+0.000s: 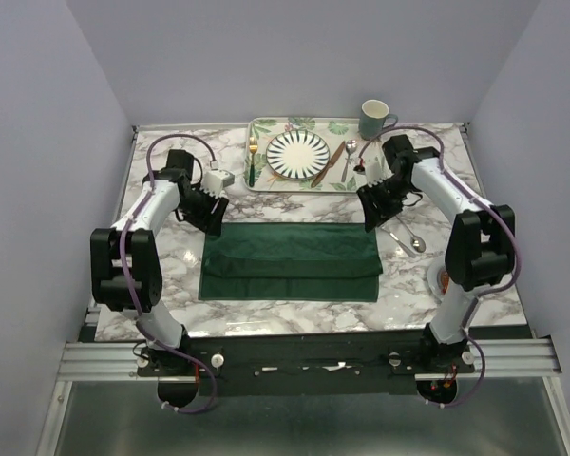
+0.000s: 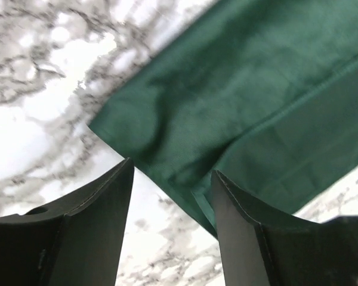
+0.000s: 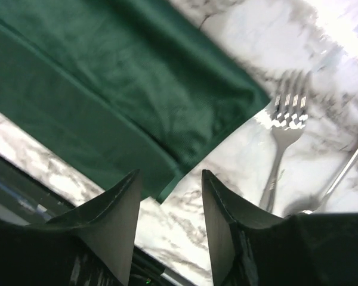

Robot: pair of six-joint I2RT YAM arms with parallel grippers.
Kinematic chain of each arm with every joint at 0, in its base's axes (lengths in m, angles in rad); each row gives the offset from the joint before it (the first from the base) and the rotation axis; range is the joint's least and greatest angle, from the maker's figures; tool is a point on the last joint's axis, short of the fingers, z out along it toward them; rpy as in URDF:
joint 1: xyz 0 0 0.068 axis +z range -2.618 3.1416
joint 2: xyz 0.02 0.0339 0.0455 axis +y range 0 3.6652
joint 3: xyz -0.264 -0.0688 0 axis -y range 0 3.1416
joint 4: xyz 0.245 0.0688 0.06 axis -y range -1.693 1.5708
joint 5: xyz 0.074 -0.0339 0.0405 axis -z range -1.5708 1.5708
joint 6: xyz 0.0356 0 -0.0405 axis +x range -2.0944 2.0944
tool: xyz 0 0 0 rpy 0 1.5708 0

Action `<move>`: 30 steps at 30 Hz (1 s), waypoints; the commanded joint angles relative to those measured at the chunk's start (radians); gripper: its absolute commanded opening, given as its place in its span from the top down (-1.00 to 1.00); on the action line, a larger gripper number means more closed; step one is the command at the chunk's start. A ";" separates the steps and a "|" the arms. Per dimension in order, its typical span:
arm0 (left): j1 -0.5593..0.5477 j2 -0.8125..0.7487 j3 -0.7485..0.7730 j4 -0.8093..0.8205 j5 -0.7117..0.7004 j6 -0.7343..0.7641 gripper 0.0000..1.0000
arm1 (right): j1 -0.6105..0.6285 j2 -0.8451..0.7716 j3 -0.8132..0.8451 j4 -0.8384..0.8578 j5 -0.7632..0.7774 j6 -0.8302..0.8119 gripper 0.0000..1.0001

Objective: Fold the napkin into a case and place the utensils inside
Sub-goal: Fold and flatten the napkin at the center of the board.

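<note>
Green napkin (image 1: 290, 261) lies folded flat; we see left gripper (image 2: 172, 168) and right gripper (image 3: 170, 173) released, empty, above its far corners.

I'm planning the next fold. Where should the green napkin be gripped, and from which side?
Likely the far corners of the napkin, one per arm, from above: it lies flat, those corners sit free on the marble, and a folded layer runs along its near side. Mind the silver fork beside the right corner.
</note>
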 commanded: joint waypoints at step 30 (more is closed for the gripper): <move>-0.007 -0.014 -0.175 -0.063 0.040 0.079 -0.04 | 0.004 -0.023 -0.248 -0.018 -0.075 0.049 0.30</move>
